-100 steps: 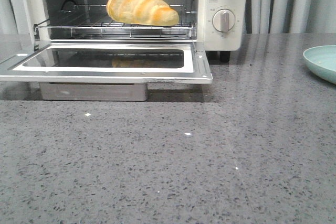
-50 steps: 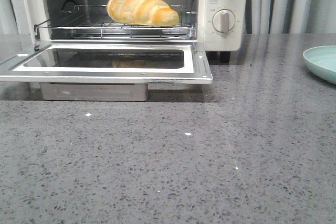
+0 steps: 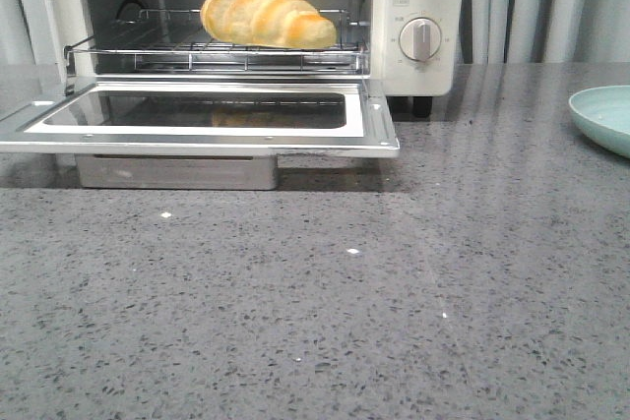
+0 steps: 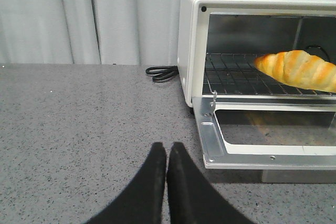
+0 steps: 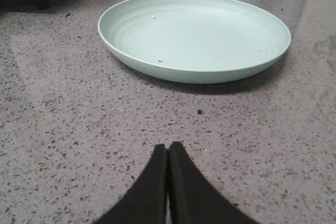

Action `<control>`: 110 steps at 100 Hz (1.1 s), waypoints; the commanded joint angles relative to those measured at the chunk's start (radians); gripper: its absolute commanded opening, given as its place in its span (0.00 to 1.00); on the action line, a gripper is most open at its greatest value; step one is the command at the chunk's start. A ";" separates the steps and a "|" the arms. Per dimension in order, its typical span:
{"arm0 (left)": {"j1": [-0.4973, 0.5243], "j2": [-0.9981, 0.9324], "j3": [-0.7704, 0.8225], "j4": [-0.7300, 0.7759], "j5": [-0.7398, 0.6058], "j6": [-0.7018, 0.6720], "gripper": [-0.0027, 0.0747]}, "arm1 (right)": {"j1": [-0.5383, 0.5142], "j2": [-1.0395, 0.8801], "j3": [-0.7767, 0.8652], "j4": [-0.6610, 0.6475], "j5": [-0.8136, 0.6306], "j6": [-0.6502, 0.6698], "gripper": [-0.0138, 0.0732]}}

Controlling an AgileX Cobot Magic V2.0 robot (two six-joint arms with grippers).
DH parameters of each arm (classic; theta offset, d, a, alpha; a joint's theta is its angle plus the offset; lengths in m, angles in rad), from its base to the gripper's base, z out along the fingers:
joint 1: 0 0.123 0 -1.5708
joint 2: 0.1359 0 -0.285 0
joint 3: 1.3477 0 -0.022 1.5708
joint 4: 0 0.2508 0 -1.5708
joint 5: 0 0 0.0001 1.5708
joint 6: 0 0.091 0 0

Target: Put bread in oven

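The golden-brown bread [image 3: 266, 14] lies on the wire rack [image 3: 157, 51] inside the cream-white oven [image 3: 423, 61]. The oven's glass door [image 3: 379, 125] hangs open, flat over the counter. The bread also shows in the left wrist view [image 4: 299, 70], on the rack of the oven [image 4: 189, 40]. My left gripper [image 4: 167, 147] is shut and empty, over the counter to the left of the open door. My right gripper [image 5: 168, 146] is shut and empty, just short of a plate. Neither gripper shows in the front view.
A pale green plate [image 5: 194, 35] sits empty on the grey speckled counter at the right; its edge shows in the front view [image 3: 602, 115]. A black power cord [image 4: 163, 73] lies behind the oven's left side. Grey curtains hang behind.
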 commanded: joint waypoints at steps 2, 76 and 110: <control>0.001 -0.025 -0.025 -0.010 -0.076 0.000 0.01 | -0.004 -0.020 0.026 -0.007 0.000 -0.009 0.10; 0.001 -0.025 -0.025 -0.010 -0.076 0.000 0.01 | -0.004 -0.020 0.026 -0.007 0.004 -0.009 0.10; 0.001 -0.025 -0.025 -0.010 -0.076 0.000 0.01 | -0.004 -0.020 0.026 -0.007 0.004 -0.009 0.10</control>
